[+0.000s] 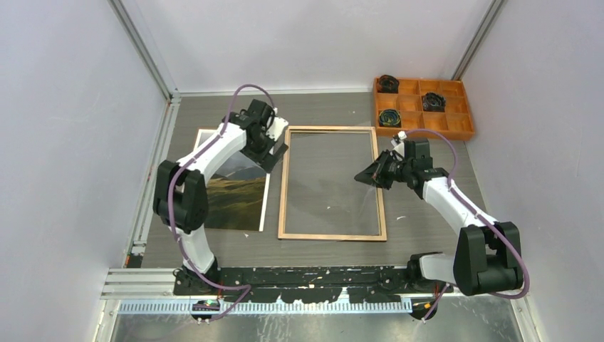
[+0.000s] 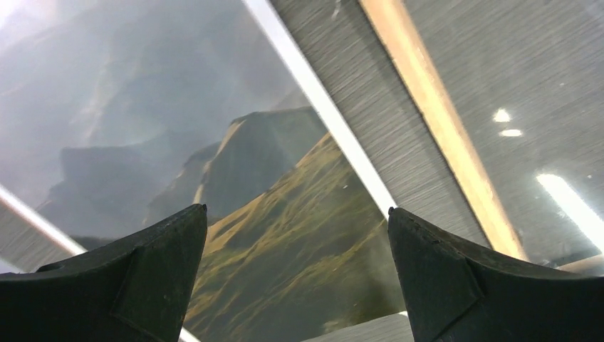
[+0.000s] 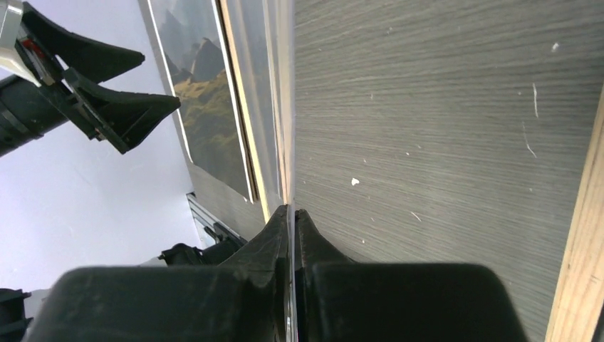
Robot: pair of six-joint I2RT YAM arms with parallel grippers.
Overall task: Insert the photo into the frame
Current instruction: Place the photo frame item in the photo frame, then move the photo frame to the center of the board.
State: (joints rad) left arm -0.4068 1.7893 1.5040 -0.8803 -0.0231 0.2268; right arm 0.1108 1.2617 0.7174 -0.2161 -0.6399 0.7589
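Slippage is looking likely: right gripper [image 3: 290, 214] is pinching pane [image 3: 265, 85] by its thin edge; left gripper [image 2: 296, 209] is hovering spread over photo [image 2: 142, 107].

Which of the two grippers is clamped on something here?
The right gripper: it pinches the edge of a thin clear pane over the frame. The left gripper hangs spread open above the photo, holding nothing.
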